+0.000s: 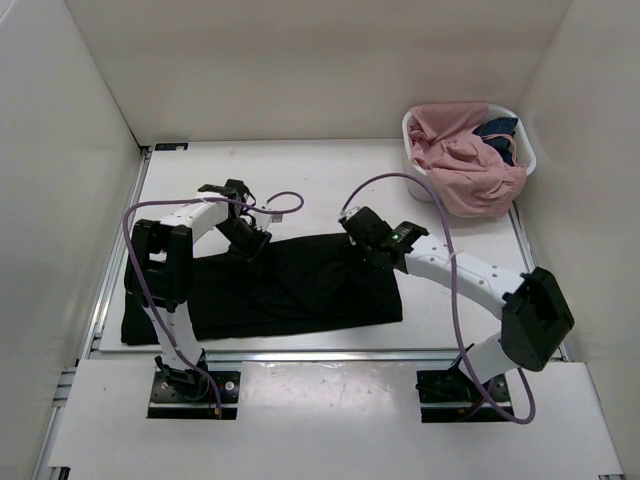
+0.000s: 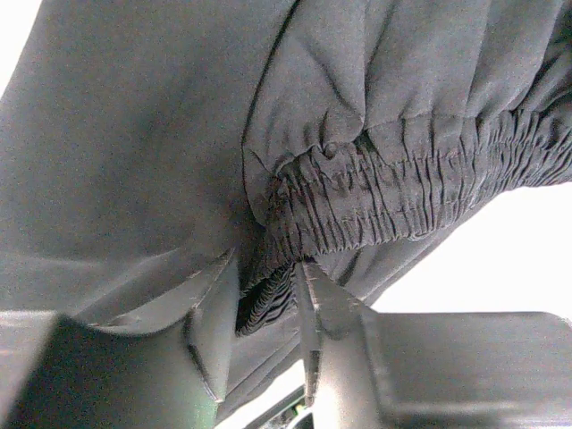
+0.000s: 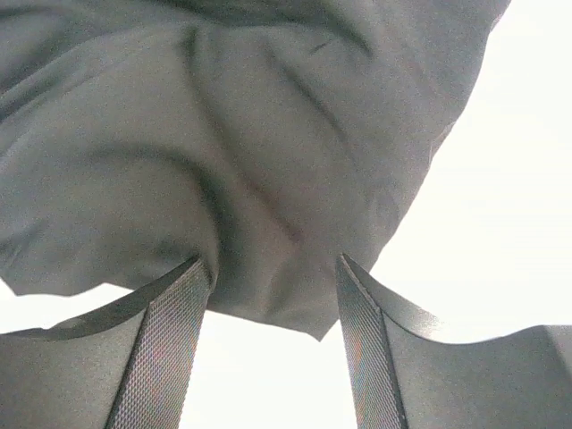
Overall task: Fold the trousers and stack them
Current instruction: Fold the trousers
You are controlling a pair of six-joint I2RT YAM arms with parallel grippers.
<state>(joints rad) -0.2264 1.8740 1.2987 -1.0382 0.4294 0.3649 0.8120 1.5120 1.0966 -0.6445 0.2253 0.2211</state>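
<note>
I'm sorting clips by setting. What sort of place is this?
Likely a robot lab's laundry-folding test cell: plain white walls enclose the table, a left arm and right arm are bolted on, with black trousers and a clothes basket.

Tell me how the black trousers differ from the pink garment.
Colour: the trousers are black, the pink garment pale pink. Pose: the trousers lie spread fairly flat on the table; the pink garment is bunched up in the white basket, spilling over its rim. Both are soft cloth.
</note>
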